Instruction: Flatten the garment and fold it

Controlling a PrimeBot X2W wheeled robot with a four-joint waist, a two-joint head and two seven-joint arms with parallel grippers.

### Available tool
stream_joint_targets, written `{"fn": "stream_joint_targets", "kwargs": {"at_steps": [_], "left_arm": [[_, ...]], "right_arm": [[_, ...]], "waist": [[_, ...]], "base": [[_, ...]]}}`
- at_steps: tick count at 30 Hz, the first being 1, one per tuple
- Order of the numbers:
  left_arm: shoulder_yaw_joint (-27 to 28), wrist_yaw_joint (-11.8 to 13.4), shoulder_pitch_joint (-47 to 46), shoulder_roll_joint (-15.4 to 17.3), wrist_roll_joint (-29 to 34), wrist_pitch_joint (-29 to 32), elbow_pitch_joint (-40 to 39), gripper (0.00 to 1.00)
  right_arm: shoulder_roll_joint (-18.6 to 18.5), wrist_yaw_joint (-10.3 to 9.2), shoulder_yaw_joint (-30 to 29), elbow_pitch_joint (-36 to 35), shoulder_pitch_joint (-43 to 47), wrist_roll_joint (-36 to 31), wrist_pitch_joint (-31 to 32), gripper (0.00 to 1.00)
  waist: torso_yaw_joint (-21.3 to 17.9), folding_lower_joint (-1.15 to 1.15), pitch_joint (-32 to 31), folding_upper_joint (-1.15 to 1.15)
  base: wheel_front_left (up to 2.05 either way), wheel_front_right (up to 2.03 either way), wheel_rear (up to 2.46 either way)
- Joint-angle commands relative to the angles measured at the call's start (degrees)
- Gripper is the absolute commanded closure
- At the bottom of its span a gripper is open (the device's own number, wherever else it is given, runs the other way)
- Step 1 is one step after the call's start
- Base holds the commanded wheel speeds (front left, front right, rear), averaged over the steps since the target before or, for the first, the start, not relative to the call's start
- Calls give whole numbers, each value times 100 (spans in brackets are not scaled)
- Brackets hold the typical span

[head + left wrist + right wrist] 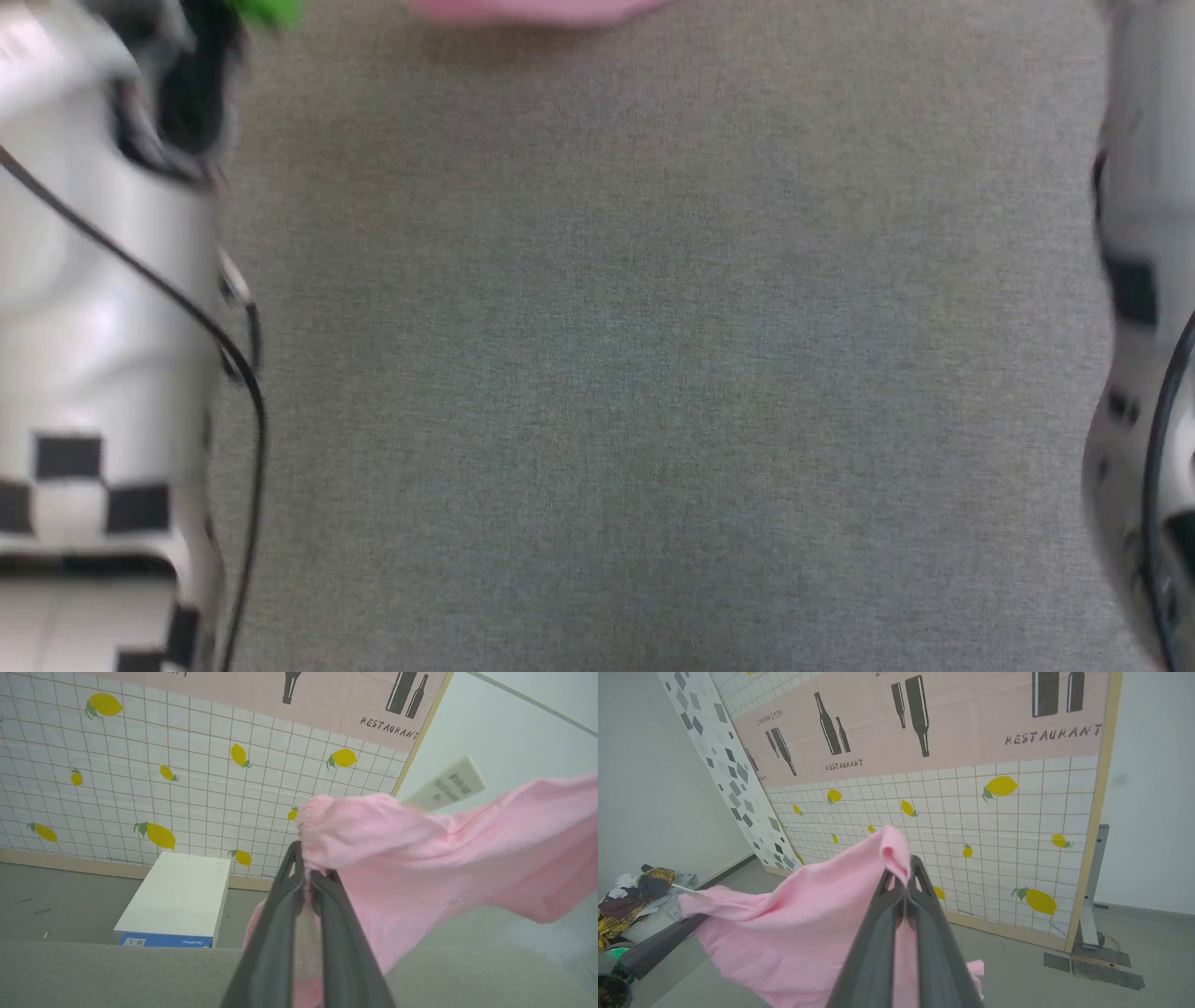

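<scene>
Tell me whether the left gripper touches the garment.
Touching. The left wrist view shows the left gripper shut on the garment, its gathered edge pinched between the fingers.

Head view: you get a wide bare grey surface (653, 373) through the middle, free to pass. The left forearm (103, 327) blocks the left edge and the right forearm (1144, 280) the right edge. The garment (532, 9) just clips the top edge.

Left wrist view: the garment hangs across centre and right and blocks you there. The left half is open, with a white box (180, 896) on the floor beyond and a lemon-tile panel (187, 765) behind it.

Right wrist view: the right half is open down to the floor. A clothes pile (640, 896) sits lower left and a panel stand (1094, 872) at right.
</scene>
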Motion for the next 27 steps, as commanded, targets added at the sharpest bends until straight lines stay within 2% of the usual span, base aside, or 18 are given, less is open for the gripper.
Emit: {"fn": "stream_joint_targets", "kwargs": {"at_steps": [1,7,13,20,27], "left_arm": [[-87,-50,388,-21,-73,-117,-62,100],[-207,-86,2021,-105,-443,-488,-572,100],[-349,-14,3644,-241,-570,-631,-1288,100],[-502,339,5092,-265,-520,-572,-1676,100],[-618,856,6030,-69,-292,-217,-1641,100]], "right_arm": [[-84,-8,45,-240,459,154,81,100],[-307,-8,112,-1613,2602,628,568,100],[-271,-8,-246,-2980,5034,653,968,100],[-56,-8,-605,-3979,7256,393,1580,100],[2,-8,-269,-4140,8495,361,2638,100]], "waist": [[16,-1,-188,42],[-22,-1,-708,42],[-56,-1,-1192,42],[-162,-1,-1532,42],[-274,-1,-1751,42]], "base": [[0,0,0],[0,0,0],[0,0,0],[0,0,0],[0,0,0]]}}
